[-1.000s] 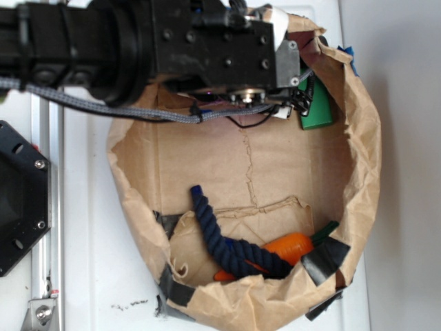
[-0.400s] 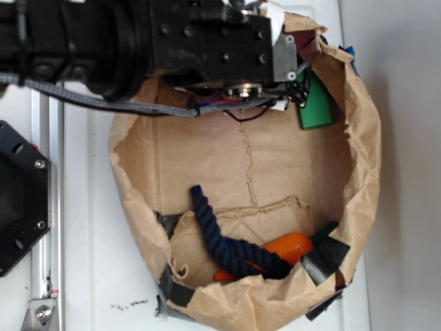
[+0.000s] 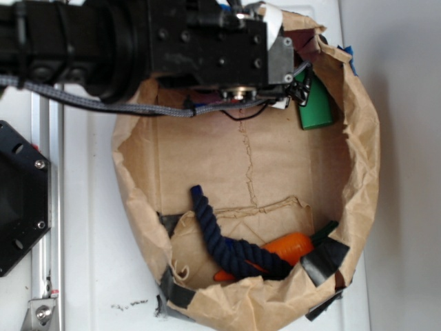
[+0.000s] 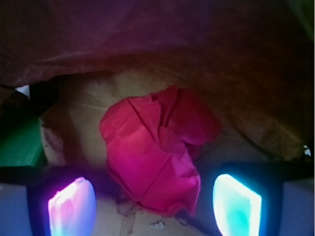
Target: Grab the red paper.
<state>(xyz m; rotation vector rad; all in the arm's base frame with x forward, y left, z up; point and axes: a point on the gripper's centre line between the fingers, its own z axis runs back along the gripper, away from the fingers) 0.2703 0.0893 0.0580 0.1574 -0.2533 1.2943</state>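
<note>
Red paper (image 4: 155, 157) lies crumpled on the brown bag's floor, between our spread pincer (image 4: 155, 204) pads.

In the wrist view we see the pincer wide open and holding nothing, its glowing pads (image 4: 71, 206) flanking the wad without touching it. We judge the paper very light, soft and crushable, not fragile, so it should compress and grip easily. We would close across its thick middle folds. A green block (image 4: 19, 142) sits to its left under the brown paper bag (image 3: 358, 158) wall.
</note>
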